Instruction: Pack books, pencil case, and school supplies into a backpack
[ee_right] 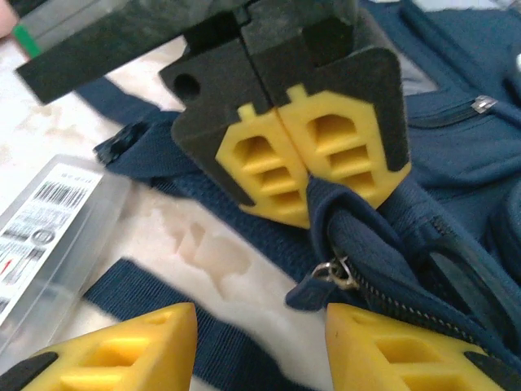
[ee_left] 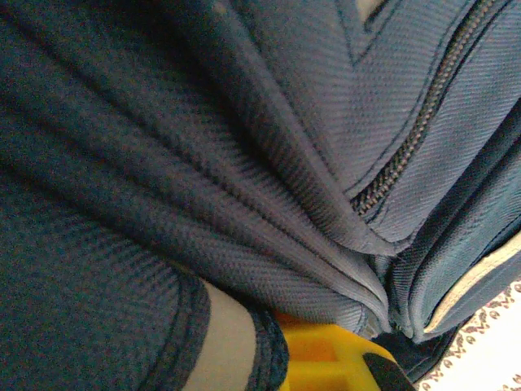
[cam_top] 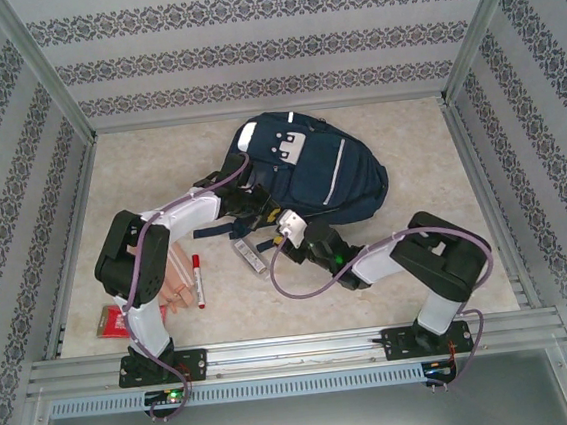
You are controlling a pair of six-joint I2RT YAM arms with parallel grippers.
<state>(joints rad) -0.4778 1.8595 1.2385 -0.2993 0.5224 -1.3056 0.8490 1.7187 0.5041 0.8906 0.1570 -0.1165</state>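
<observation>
We see a robot test cell, more lab than home: a pale stone-patterned desk (cam_top: 429, 153) boxed in by aluminium frame posts (cam_top: 42, 70) and wallpapered panels (cam_top: 258, 49), with a left arm (cam_top: 128, 263) and right arm (cam_top: 449, 257) bolted to a metal rail (cam_top: 297, 350) at its near edge.

1. The pencil case (ee_right: 49, 220) runs off the left edge at the right wrist; its label print is unreadable.
2. The right tool (ee_right: 260, 346) has its fingertips cut by the bottom edge.
3. The left arm (cam_top: 139, 277) hides part of the red packet (cam_top: 111, 320).
</observation>
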